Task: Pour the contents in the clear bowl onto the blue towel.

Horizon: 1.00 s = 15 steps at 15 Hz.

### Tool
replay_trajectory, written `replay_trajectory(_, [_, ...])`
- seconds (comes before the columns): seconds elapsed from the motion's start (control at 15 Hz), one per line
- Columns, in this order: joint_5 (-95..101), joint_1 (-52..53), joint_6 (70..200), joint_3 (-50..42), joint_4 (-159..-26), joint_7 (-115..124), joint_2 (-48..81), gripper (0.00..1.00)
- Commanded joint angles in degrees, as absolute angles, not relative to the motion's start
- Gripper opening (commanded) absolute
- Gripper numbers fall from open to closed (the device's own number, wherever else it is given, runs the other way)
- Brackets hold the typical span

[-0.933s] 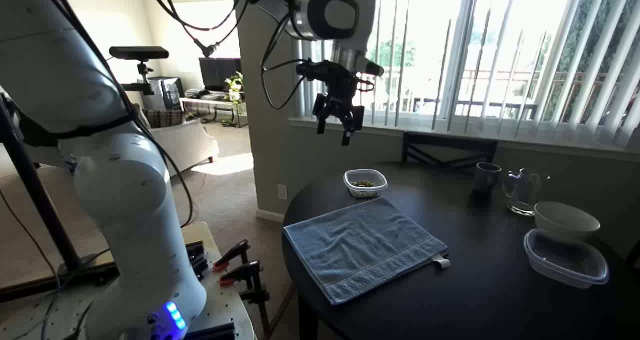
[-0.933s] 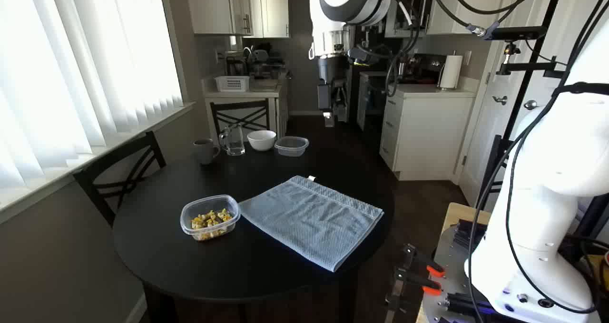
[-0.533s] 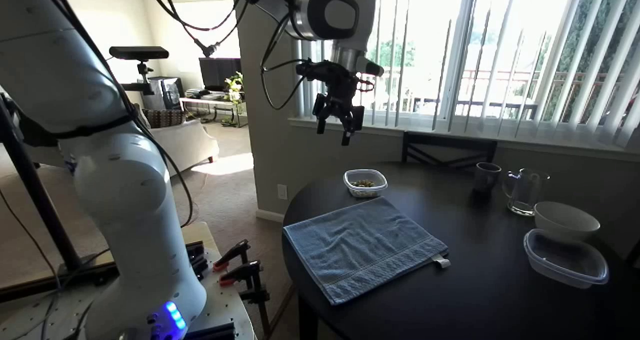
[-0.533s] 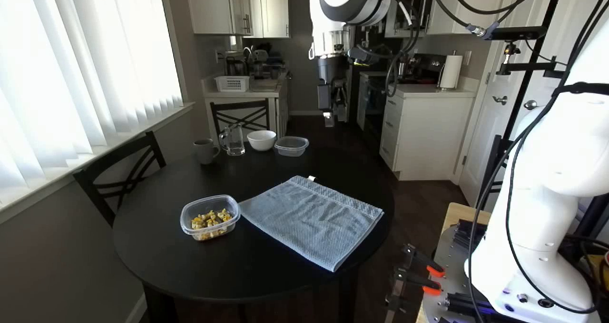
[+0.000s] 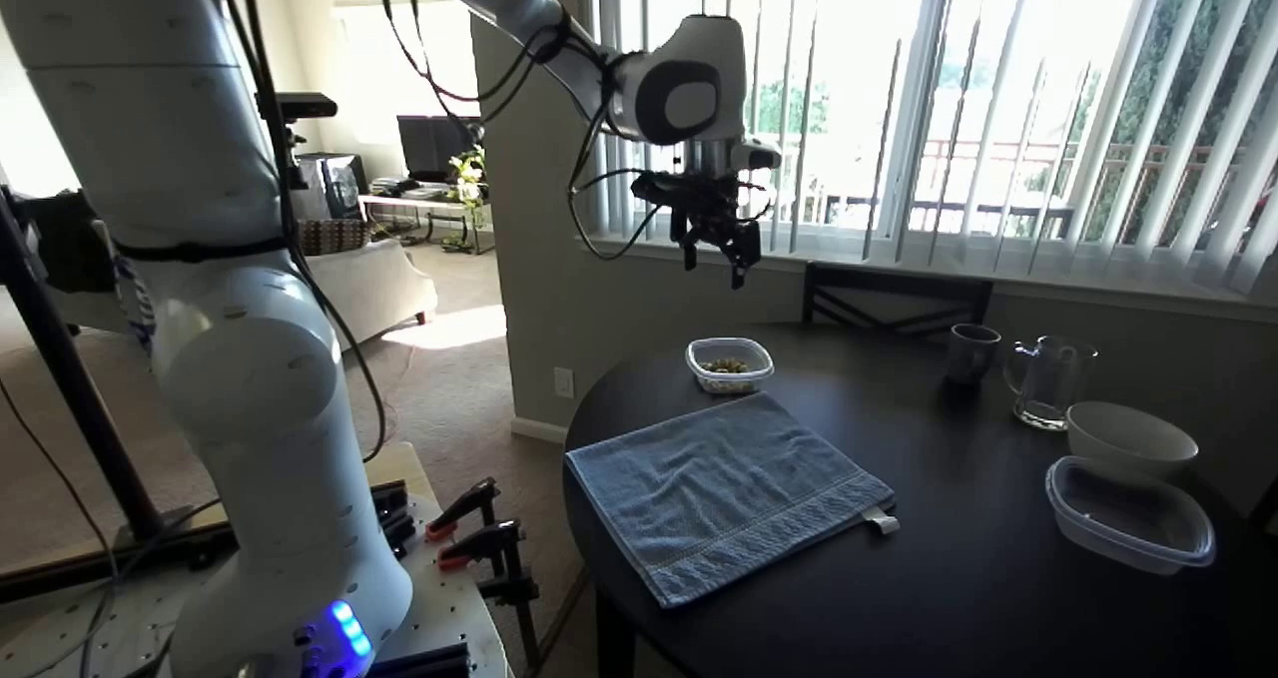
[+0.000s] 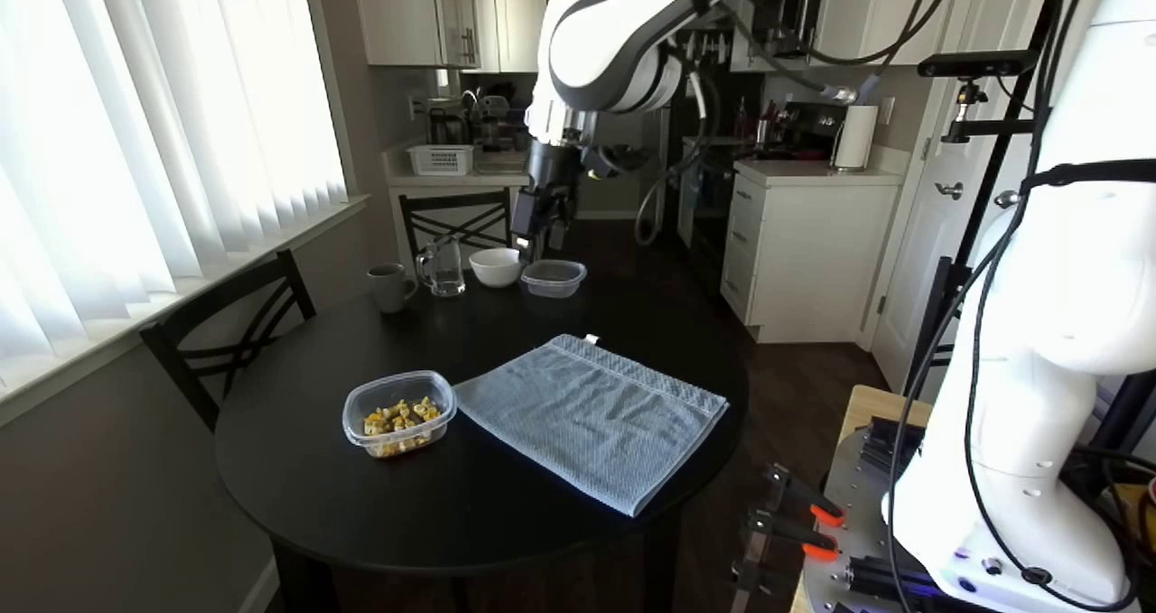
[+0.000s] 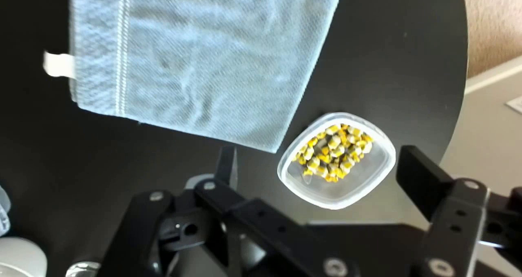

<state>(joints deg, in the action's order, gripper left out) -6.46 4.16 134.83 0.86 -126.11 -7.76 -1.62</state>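
The clear bowl [image 5: 729, 385] stands upright on the dark round table beside a towel corner; it also shows in an exterior view [image 6: 357, 404] and the wrist view [image 7: 365, 177]. The contents [image 7: 334, 150], small yellow and whitish bits, lie inside it; they show in both exterior views [image 5: 726, 365] [image 6: 397, 416]. The blue towel [image 5: 729, 498] lies flat, slightly wrinkled, next to the bowl [image 6: 596, 414] [image 7: 204, 65]. My gripper [image 5: 714, 271] is open, empty and well above the table [image 6: 539, 245]. In the wrist view, the bowl appears between the spread fingers [image 7: 319, 158], below and apart from them.
A grey mug [image 5: 970, 355] [image 6: 388, 288], a glass mug [image 5: 1048, 383] [image 6: 444, 270], a white bowl [image 5: 1128, 438] [image 6: 495, 268] and another clear container [image 5: 1128, 518] [image 6: 553, 281] stand farther along the table. A dark chair [image 5: 899, 299] and the window blinds are behind it.
The arm has moved and my gripper has tilted and shifted, rightward in an exterior view, leftward and lower in an exterior view. It was open before too. The bowl, contents and towel have not moved.
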Motion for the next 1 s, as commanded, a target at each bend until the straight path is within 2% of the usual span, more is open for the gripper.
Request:
replay_trajectory(0.0, [-16.21,4.91,150.71,3.33,-121.98,-5.71,11.39,1.0])
replay_trajectory(0.2, [-23.98,4.55,159.92,7.91,-116.64,-4.16,21.95,1.0])
replay_trajectory(0.4, [-20.56,6.68,165.77,7.83,-111.92,3.38,29.25,1.0])
replay_trajectory(0.67, [-14.59,13.64,170.37,-0.95,-109.33,16.8,33.02,1.0])
replay_trajectory(0.93, [-6.63,23.74,164.52,-13.96,-107.79,29.26,34.63,1.0])
